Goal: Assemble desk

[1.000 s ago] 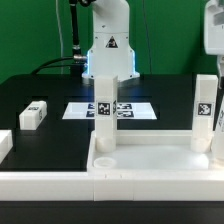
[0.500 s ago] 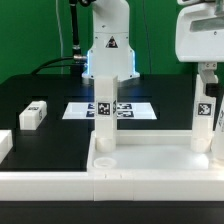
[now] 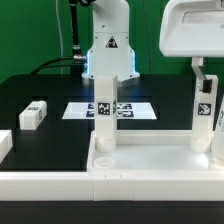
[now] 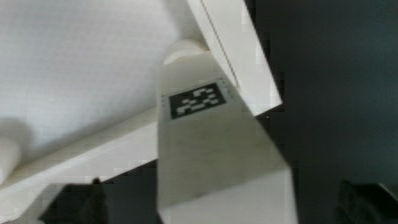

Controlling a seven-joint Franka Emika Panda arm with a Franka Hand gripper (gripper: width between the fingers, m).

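The white desk top (image 3: 150, 136) lies tray-side up at the front, with two tagged legs standing in its far corners. One leg (image 3: 103, 120) is on the exterior view's left. My gripper (image 3: 205, 72) hangs above a third, nearer leg at the exterior view's right edge. In the wrist view that leg (image 4: 214, 150) with its tag rises between my two dark fingertips (image 4: 89, 200), with a gap on each side. The gripper (image 4: 221, 205) is open and touches nothing.
A loose tagged leg (image 3: 33, 115) lies on the black table at the exterior view's left, and another white piece (image 3: 4, 145) sits at the edge. The marker board (image 3: 130, 110) lies behind the desk top. A long white rail (image 3: 100, 185) runs along the front. The robot base (image 3: 108, 50) stands at the back.
My gripper has turned in place and still sits over the third, nearer leg. The legs and desk top have not moved.
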